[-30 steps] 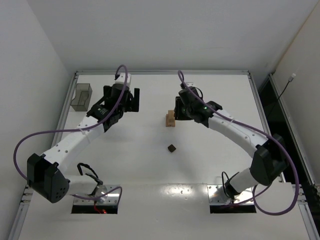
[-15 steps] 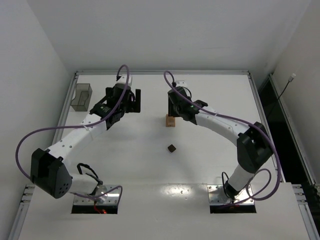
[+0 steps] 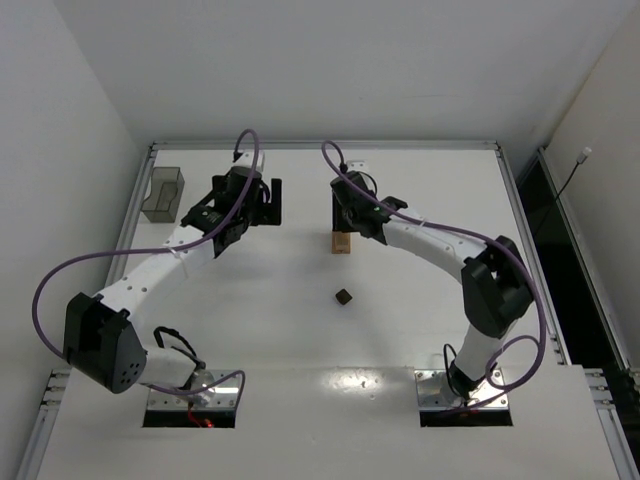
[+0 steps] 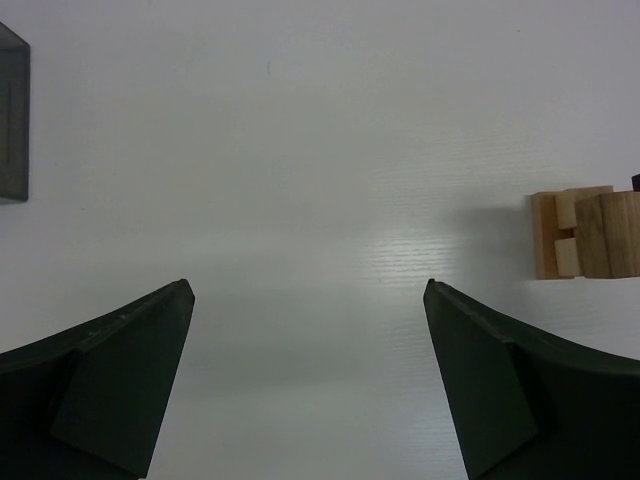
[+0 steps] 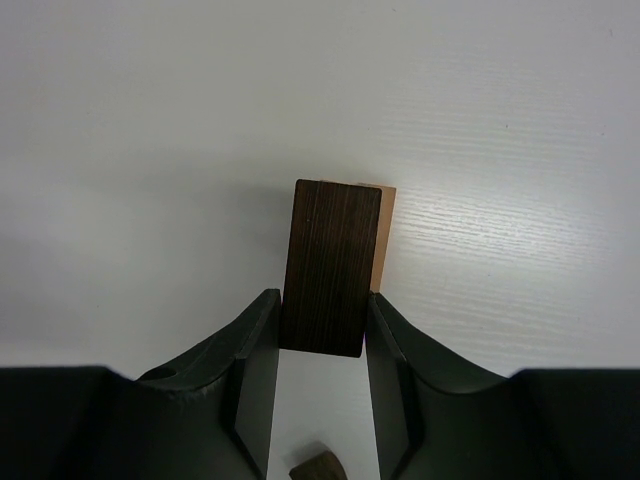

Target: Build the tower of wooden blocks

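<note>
The right tool [image 5: 322,318] is closed on a dark brown wooden bar [image 5: 330,262], poised over the wood block tower [image 3: 342,243], a small stack of light tan blocks standing mid-desk, somewhat toward the far edge. A tan edge is seen past the bar's right side, so the bar is probably best nudged that way and squared, then lowered gently and released only once seated flat. Whether contact is already made cannot be told. The left tool [image 4: 310,300] is spread wide and empty, leftward of the tower and apart from it. A loose dark brown cube [image 3: 343,296] lies toward the near edge, and a translucent grey plastic bin [image 3: 162,194] sits by the far-left corner; neither is judged an obstruction
</note>
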You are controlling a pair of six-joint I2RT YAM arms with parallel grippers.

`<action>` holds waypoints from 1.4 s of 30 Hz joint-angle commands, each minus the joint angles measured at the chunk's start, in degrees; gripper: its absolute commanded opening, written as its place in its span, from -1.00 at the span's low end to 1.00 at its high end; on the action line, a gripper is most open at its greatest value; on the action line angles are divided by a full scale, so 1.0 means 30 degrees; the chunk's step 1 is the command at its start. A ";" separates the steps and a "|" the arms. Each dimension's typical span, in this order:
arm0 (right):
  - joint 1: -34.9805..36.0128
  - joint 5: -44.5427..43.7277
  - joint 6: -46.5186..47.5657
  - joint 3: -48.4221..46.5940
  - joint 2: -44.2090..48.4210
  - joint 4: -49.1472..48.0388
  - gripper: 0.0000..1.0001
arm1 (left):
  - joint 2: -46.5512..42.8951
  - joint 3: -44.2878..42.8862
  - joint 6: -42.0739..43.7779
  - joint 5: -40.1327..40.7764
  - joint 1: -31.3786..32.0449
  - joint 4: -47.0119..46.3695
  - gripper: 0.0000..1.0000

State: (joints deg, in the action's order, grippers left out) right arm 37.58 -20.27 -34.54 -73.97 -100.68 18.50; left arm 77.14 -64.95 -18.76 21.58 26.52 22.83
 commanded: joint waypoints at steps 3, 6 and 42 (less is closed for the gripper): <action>-0.0106 0.0107 -0.0673 -0.1035 -0.0656 -0.0103 -1.00 | -0.0109 -0.0294 -0.0337 -0.0251 -0.0228 -0.0637 1.00; -0.0106 0.0107 -0.0673 -0.1209 -0.0860 -0.0103 -1.00 | -0.0109 -0.0294 -0.0337 -0.0251 -0.0228 -0.0637 1.00; -0.0282 0.0810 -0.0848 -0.0303 -0.1038 0.0249 -1.00 | 0.0067 -0.0118 -0.0513 -0.0954 -0.0228 -0.0842 1.00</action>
State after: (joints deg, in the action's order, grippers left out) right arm 37.26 -18.15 -36.07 -74.70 -104.05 20.18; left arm 77.58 -64.95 -19.59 19.18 26.50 22.44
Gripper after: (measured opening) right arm 0.325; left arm 0.997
